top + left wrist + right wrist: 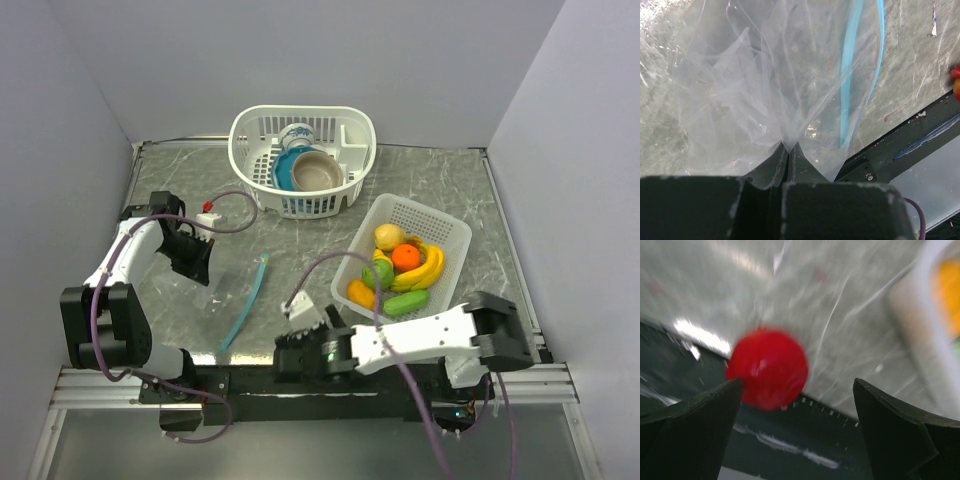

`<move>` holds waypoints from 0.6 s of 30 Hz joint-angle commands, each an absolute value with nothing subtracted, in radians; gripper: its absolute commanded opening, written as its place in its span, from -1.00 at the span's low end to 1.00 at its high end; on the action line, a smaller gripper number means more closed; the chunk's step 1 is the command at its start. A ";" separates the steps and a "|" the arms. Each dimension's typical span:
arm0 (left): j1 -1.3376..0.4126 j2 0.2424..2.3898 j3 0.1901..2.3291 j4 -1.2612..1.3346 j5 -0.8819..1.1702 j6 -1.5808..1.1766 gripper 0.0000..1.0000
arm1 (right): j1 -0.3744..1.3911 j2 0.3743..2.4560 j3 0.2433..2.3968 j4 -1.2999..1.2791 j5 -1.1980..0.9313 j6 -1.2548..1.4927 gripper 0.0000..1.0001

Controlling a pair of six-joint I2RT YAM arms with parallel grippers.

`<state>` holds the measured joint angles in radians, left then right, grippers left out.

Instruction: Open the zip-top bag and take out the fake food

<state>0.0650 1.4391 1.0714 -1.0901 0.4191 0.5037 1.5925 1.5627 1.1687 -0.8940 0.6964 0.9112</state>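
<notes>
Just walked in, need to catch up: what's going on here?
The left claw is shut on a fold of the clear zip-top bag, which looks empty. The right claw stands open near the table's front edge, a blurred red fruit between its fingers, not gripped. The other fake fruits lie in a white basket.

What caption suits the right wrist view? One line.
Right gripper open, its fingers framing a blurred round red fake fruit near the table edge.

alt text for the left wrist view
The left claw is shut on a crumpled clear bag, with the grey marbled table behind it. The bag's blue zip strip runs up the right side.
</notes>
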 commanded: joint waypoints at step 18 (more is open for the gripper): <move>0.061 1.407 1.108 -1.104 0.425 0.512 -0.99 | 1.520 1.695 1.120 -0.735 0.658 0.874 1.00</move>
